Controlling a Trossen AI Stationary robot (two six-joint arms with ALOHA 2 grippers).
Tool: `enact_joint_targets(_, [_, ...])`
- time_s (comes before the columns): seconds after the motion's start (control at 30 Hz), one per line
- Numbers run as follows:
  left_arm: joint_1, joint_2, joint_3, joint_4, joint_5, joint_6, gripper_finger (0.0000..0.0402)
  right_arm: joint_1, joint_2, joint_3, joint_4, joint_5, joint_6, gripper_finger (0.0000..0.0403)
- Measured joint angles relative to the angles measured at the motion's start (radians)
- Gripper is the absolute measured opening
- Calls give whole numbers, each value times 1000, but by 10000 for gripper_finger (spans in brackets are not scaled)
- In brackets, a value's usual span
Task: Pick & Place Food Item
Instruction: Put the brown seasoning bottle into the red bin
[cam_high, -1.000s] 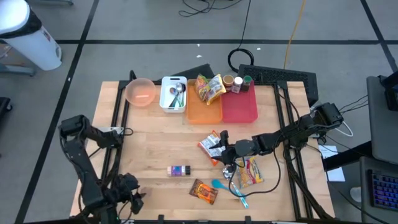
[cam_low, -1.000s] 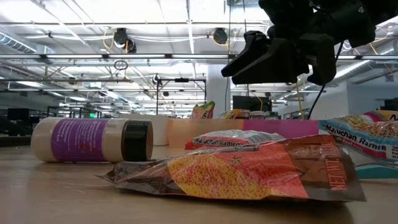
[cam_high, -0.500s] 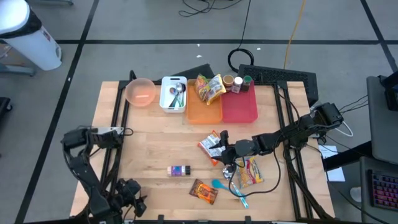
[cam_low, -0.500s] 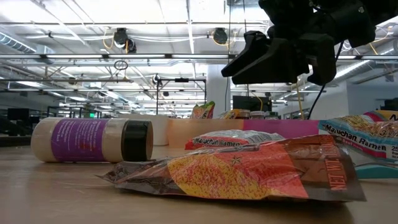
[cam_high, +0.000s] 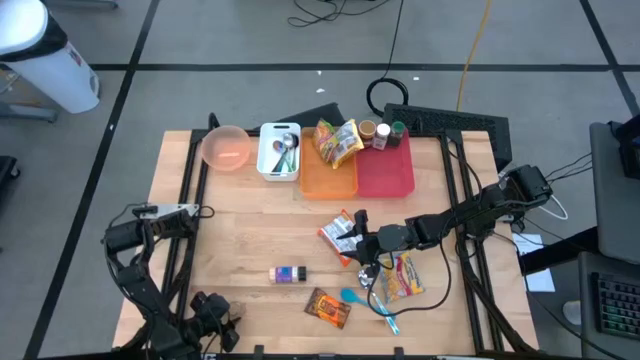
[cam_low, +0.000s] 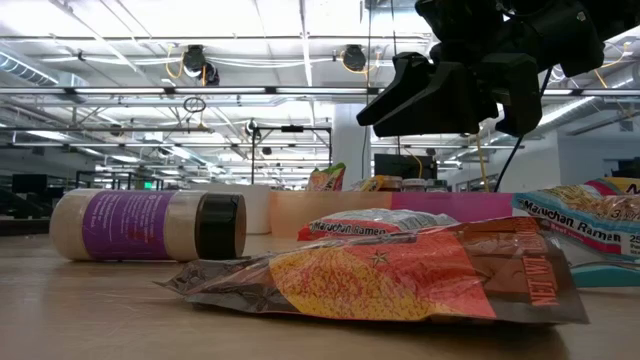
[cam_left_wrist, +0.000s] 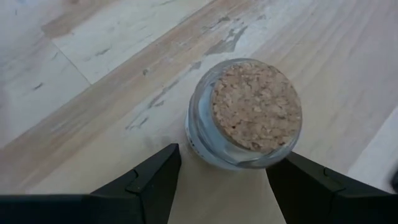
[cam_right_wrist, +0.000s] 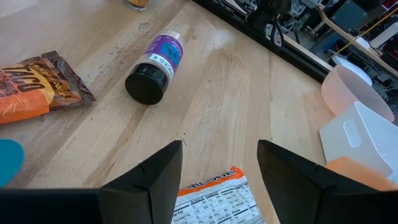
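Observation:
A small glass jar with a cork lid (cam_left_wrist: 249, 118) stands upright on the wood near the table's near left corner. My left gripper (cam_left_wrist: 224, 168) (cam_high: 212, 322) is open, slanting down, with one fingertip on either side of the jar's lower body. My right gripper (cam_right_wrist: 217, 165) (cam_high: 365, 250) hangs open and empty mid-table above a ramen packet (cam_right_wrist: 211, 193). A purple-labelled spice bottle (cam_high: 288, 274) lies on its side. An orange and brown snack packet (cam_high: 328, 307) lies flat near the front edge. My left gripper has a fingertip (cam_left_wrist: 163, 163) on either side of the jar's glass body (cam_left_wrist: 202, 146), coming slanting from above. I cannot tell whether either fingertip touches the glass. The jar stands upright with its base on the table.
At the far edge stand a pink bowl (cam_high: 225, 147), a white bin with spoons (cam_high: 279, 150), an orange tray (cam_high: 325, 182) with snack bags and a red tray (cam_high: 390, 175) with small jars. More ramen packets (cam_high: 403, 277) and a blue spoon (cam_high: 365, 300) lie under the right arm.
My left gripper has come down toward the table's near left corner, around the jar, its arm folding lower. Its fingers keep the same gap. The right arm and the items on the table have kept still.

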Motion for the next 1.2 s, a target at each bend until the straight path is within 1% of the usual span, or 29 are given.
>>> enact_joint_targets(0.17, [1, 23, -1, -1, -46, 0, 243, 0, 0, 0, 0, 0, 0, 201])
enact_joint_targets(0.37, [17, 53, -1, -6, -78, 28, 243, 0, 0, 0, -1, 0, -2, 201])
enact_joint_targets(0.57, [26, 67, -3, -10, -84, 34, 243, 0, 0, 0, 0, 0, -5, 201])
enact_joint_targets(0.97, [23, 68, -4, -10, -57, 18, 243, 0, 0, 0, -1, 0, -7, 201])
enact_joint_targets(1.03, [23, 68, -4, -10, -54, 18, 237, 0, 0, 0, -1, 0, -7, 201])
enact_joint_targets(1.17, [23, 67, -5, -10, -51, 16, 200, 0, 0, 0, 0, 0, -7, 201])
enact_joint_targets(1.2, [23, 67, -5, -10, -50, 16, 199, 0, 0, 0, 0, 0, -7, 201])
